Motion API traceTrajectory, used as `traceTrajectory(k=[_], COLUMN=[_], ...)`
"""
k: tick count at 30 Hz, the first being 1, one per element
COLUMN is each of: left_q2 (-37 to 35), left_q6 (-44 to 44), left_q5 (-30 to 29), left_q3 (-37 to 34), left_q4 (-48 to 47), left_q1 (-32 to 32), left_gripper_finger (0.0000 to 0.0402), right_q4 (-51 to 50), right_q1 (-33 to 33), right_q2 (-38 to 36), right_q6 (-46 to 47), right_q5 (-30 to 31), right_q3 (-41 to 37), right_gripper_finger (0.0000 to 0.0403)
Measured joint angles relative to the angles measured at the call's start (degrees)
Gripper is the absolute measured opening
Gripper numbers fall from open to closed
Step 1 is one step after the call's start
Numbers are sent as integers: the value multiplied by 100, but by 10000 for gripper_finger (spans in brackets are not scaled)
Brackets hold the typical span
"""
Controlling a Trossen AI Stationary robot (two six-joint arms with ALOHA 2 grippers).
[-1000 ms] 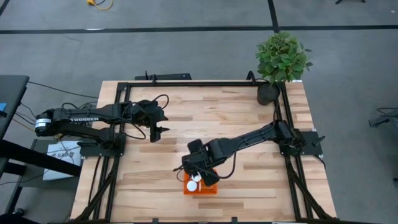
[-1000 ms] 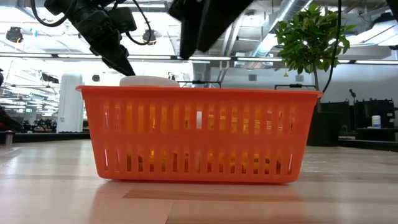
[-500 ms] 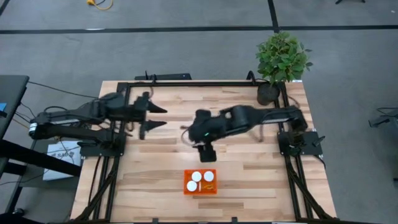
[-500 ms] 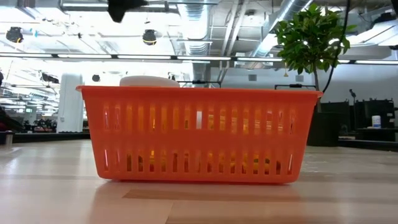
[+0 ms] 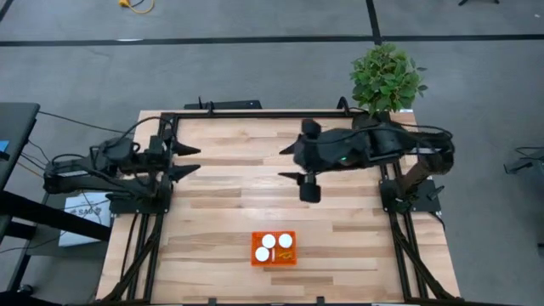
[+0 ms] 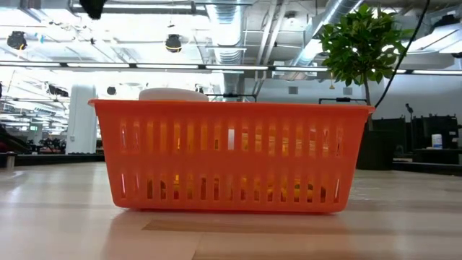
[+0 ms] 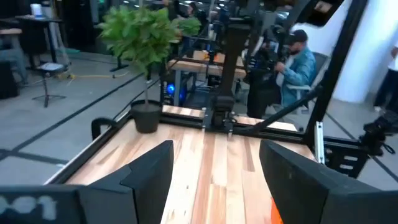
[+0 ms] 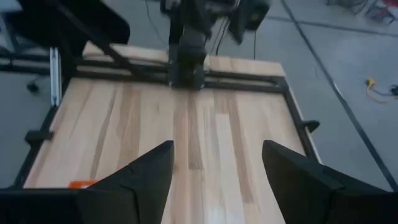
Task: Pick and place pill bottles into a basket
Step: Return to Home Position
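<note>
The orange basket (image 5: 274, 248) stands on the table near its near edge and fills the low view (image 6: 231, 155). Pill bottles stand inside it. Three white caps (image 5: 269, 240) show from above, and one cap (image 6: 173, 94) shows over the rim. My left gripper (image 5: 190, 161) is open and empty above the table's left part. My right gripper (image 5: 288, 163) is open and empty above the table's middle, toward the far side. Both are well clear of the basket. The wrist views show both pairs of fingers apart, left (image 7: 214, 180) and right (image 8: 217, 180).
A potted plant (image 5: 384, 81) in a black pot (image 5: 367, 127) stands at the table's far right corner. A black frame rail (image 5: 280, 114) runs around the table. People (image 7: 298, 62) show in the room beyond the table's right side.
My right gripper has risen from over the basket and gone toward the table's far edge and right, and now points down at a slant. My left gripper has drawn back toward the table's left edge. The basket has stayed put, and its three caps are now uncovered.
</note>
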Motion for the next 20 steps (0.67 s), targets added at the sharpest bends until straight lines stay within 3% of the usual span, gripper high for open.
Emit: traceTrajectory(k=[6,16,20], left_q2=[-902,-2367,-2358], left_q6=[-317,-542,-585], left_q5=[-159,-169,-209], left_q3=[-875,-1964,-2073], left_q4=[293,424,403], left_q1=[-122,-143,-143], left_gripper_finger=[229,229,229], right_q4=[674,2438,2599], right_q1=[-37,-214,-214], right_q2=[-775,-2452,-3039], right_q6=[43,450,495], right_q5=[9,188,305], right_q3=[-945,-3530,-4186], right_gripper_finger=[240,240,240])
